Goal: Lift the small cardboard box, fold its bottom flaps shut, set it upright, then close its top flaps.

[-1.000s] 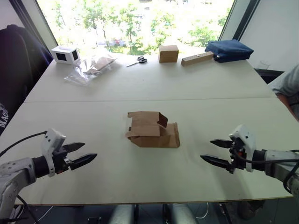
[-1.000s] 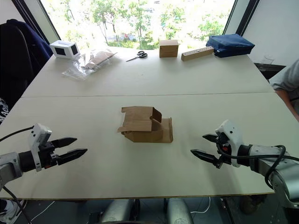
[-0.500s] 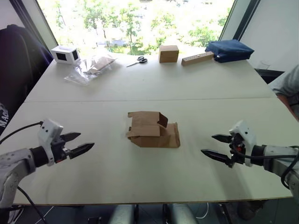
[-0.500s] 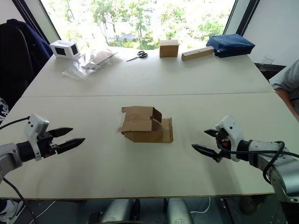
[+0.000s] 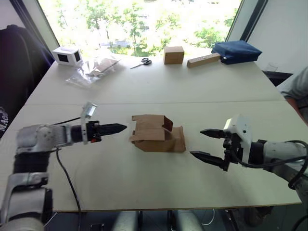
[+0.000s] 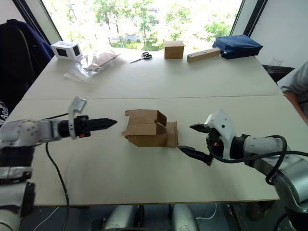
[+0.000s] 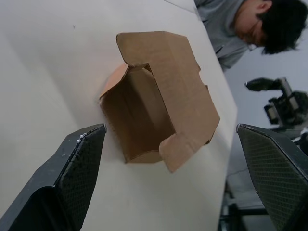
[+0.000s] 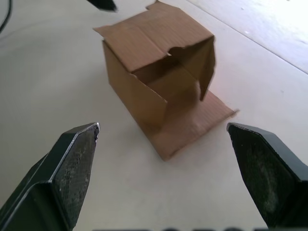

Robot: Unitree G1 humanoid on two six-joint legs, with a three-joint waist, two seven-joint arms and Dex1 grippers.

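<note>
Both claws have closed in on the small cardboard box; left claw and right claw gape wide, touching nothing.

small cardboard box mid-table, left gripper left, right gripper right

Your left arm reaches in from the left, forearm level and low over the bench, a black cable trailing from it. Your left claw points to the right; from the head views its fingers look close together, but the wrist view shows them spread wide apart and holding nothing. Your right arm comes in from the right, wrist white, forearm grey. Your right claw points to the left, its two black fingers parted wide, one above the other, gripping nothing.
</note>
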